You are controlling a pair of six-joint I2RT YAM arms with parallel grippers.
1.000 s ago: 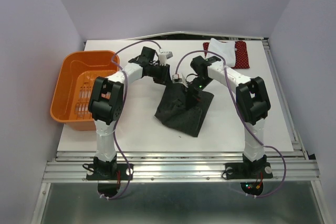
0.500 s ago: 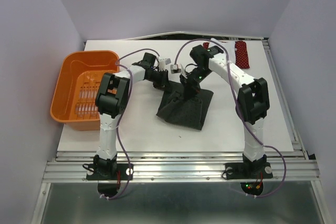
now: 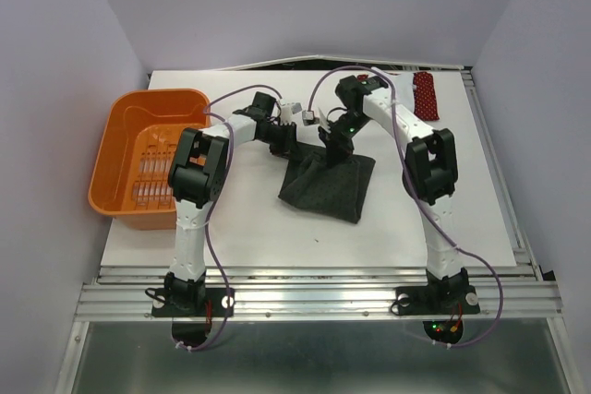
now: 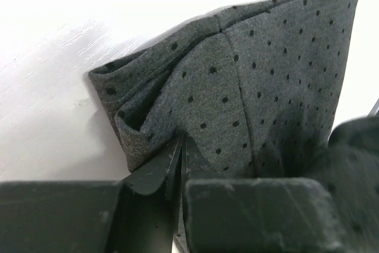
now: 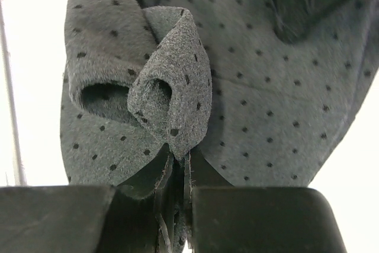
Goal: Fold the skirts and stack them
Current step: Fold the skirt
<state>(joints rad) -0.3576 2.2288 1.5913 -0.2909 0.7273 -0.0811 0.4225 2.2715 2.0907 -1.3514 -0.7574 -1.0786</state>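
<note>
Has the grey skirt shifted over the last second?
Yes. The grey skirt has pulled away from the near edge of the table, toward the back; its near corner now lies farther in.

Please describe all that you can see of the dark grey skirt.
The dark grey skirt is soft, felt-like cloth with small black dots. It lies folded near the middle of the white table, its far edge lifted and bunched. The left gripper and the right gripper are each shut on a pinched fold of that edge.
</note>
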